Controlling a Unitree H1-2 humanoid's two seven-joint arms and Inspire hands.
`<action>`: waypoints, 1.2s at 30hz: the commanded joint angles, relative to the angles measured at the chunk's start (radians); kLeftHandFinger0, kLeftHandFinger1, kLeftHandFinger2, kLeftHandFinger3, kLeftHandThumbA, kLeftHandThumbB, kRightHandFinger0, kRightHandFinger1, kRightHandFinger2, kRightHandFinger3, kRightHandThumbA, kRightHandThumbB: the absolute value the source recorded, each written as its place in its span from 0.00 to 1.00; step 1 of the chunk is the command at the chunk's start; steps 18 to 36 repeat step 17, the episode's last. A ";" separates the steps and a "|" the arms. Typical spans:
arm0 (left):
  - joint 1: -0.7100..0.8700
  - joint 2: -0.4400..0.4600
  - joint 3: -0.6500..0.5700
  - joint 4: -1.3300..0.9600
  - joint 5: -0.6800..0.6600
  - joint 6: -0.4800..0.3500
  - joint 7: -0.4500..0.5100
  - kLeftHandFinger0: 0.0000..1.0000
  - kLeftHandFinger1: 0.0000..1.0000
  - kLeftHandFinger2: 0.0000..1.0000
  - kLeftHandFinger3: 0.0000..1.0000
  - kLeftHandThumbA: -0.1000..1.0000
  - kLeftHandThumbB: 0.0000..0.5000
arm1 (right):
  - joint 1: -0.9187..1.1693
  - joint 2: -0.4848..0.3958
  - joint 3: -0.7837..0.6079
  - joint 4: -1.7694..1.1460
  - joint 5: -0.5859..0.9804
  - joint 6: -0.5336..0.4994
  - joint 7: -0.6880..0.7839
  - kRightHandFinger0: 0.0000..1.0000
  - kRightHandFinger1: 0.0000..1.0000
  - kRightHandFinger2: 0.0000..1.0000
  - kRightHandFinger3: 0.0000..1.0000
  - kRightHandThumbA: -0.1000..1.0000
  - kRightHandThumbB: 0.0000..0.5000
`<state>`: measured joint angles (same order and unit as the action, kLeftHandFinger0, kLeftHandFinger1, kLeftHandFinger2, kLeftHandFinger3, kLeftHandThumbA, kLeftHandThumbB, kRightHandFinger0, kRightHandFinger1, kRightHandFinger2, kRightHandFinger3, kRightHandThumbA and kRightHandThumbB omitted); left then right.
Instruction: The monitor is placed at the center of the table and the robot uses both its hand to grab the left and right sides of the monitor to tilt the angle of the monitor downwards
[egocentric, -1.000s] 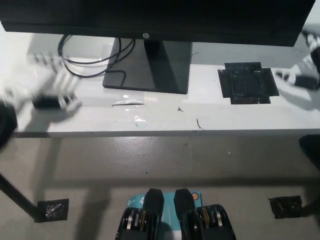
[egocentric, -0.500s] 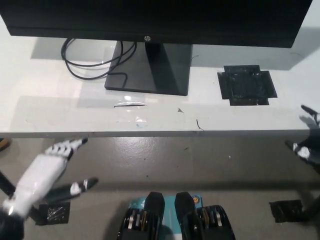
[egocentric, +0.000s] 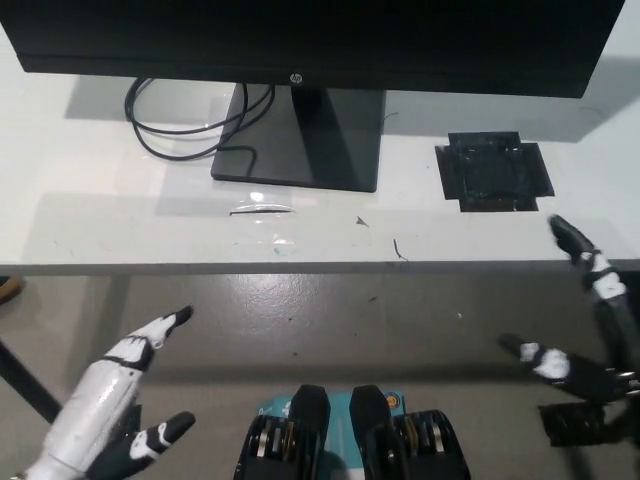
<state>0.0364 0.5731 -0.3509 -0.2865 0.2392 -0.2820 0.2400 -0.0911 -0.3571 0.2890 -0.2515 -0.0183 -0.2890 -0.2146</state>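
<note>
The black monitor (egocentric: 320, 45) stands at the middle back of the white table (egocentric: 120, 220) on a dark square base (egocentric: 298, 135). Neither hand touches it. My white left hand (egocentric: 112, 400) hangs open at the lower left, below the table's front edge, fingers spread. At the lower right my black right hand (egocentric: 590, 325) is open too, its black-tipped fingers apart, just off the table's front right corner.
Black cables (egocentric: 175, 115) loop on the table left of the monitor base. A black taped patch (egocentric: 493, 170) lies on the table to the right. Black tape marks (egocentric: 575, 420) sit on the grey floor in front of the table.
Both hands have drawn back from the table beside the monitor to this side of its front edge. The right hand has come further into view. The view shifted slightly.
</note>
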 joint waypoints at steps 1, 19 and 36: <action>-0.022 -0.098 0.044 0.066 -0.126 -0.188 -0.019 1.00 1.00 1.00 1.00 1.00 0.73 | -0.010 0.116 -0.006 0.077 -0.204 -0.181 -0.165 1.00 1.00 1.00 1.00 1.00 0.71; -0.139 -0.178 0.022 0.524 -0.062 -0.188 0.095 1.00 1.00 1.00 1.00 1.00 0.59 | -0.147 0.182 0.112 0.689 -0.163 -0.181 -0.286 1.00 1.00 1.00 1.00 0.99 0.75; -0.139 -0.178 0.022 0.524 -0.062 -0.188 0.095 1.00 1.00 1.00 1.00 1.00 0.59 | -0.147 0.182 0.112 0.689 -0.163 -0.181 -0.286 1.00 1.00 1.00 1.00 0.99 0.75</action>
